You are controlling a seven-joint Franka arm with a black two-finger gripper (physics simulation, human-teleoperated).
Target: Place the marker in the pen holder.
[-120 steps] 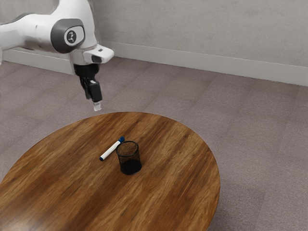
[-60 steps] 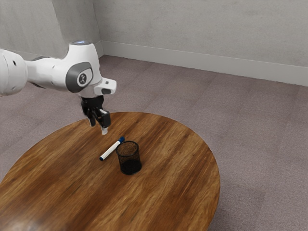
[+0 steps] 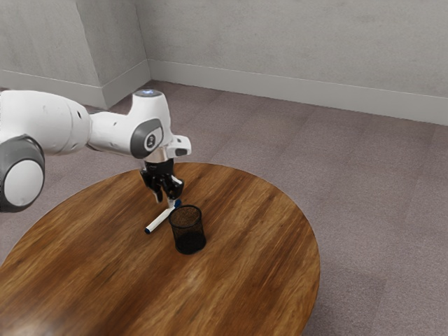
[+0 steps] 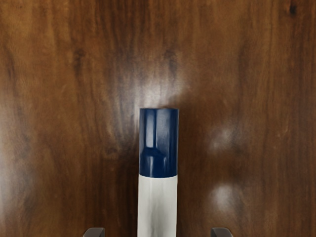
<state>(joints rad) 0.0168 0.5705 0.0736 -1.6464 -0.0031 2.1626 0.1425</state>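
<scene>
at the exterior view's left, the white arm [image 3: 52, 122] is seen stretched out over the round wooden table [image 3: 245, 280]. next along, the marker [image 3: 159, 221] is found lying flat on the wood, outside the pen holder [image 3: 189, 241], its white barrel set at a slant and its blue cap [image 3: 178, 204] turned toward the exterior view's right. the black gripper [image 3: 165, 201] is held low above the capped end. its fingers [image 4: 94, 232] are spread, one placed on each side of the barrel with wood seen between, so nothing is gripped. farther right, the black mesh holder is stood upright just beside the marker; whether it is touched by the cap can't quite be made out. beyond the table, grayish carpet [image 3: 378, 210] is bordered by a plain wall [image 3: 301, 49].
</scene>
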